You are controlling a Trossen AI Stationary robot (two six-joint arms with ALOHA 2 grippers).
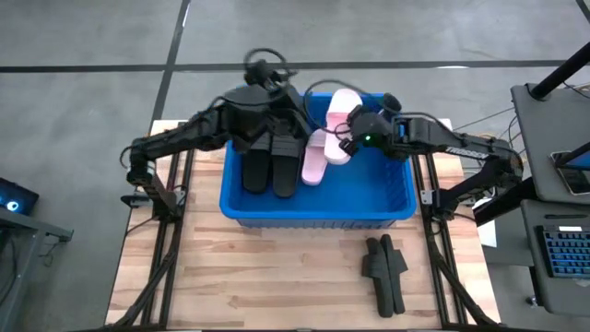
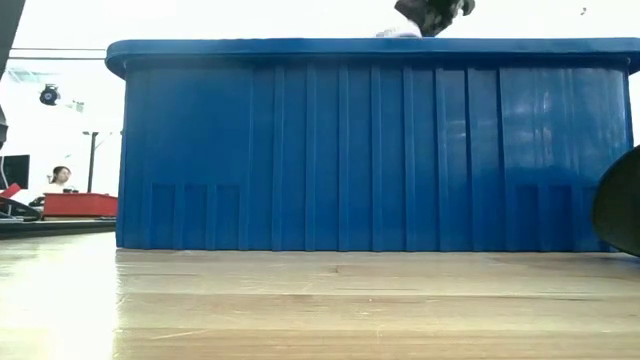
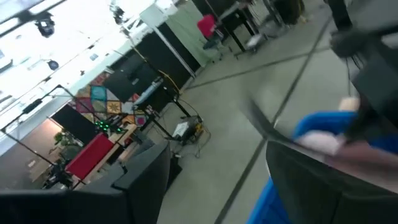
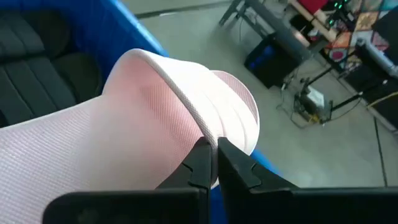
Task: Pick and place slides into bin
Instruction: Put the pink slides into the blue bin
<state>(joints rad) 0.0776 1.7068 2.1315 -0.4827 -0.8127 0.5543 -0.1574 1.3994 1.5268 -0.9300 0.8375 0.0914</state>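
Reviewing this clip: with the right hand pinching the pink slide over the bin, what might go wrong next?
1. The right hand grips only the strap edge of the pink slide; it may slip out.
2. That slide hangs over the bin near its far rim, so a release farther out might drop it outside.
3. The left hand works close by above the black slides; the arms may collide.

The bin [image 2: 370, 140] wall hides its contents in the low view; left wrist view is blurred.
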